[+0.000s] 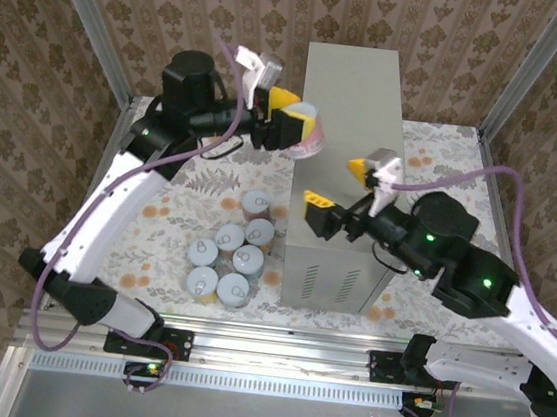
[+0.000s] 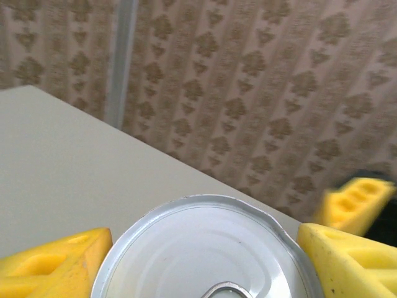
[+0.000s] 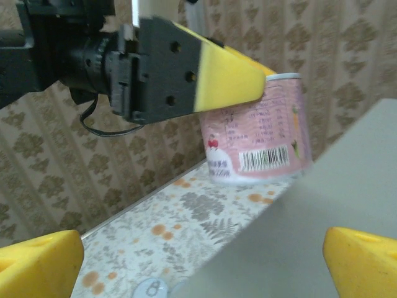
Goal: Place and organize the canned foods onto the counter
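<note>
Currently: left gripper (image 1: 291, 117) clenched on a pink can (image 3: 260, 136), held upright at the left edge of the grey box (image 1: 353, 86) top. Cannot tell whether the can's base touches the box. Right gripper (image 1: 341, 188) over the box top, jaws spread wide, nothing between them. Seven other cans (image 1: 228, 255) stand clustered on the floral table (image 1: 156, 225), just left of the box.

Left tool (image 1: 297, 118) holds pink can (image 1: 312, 144) at counter (image 1: 357, 97) edge.
</note>
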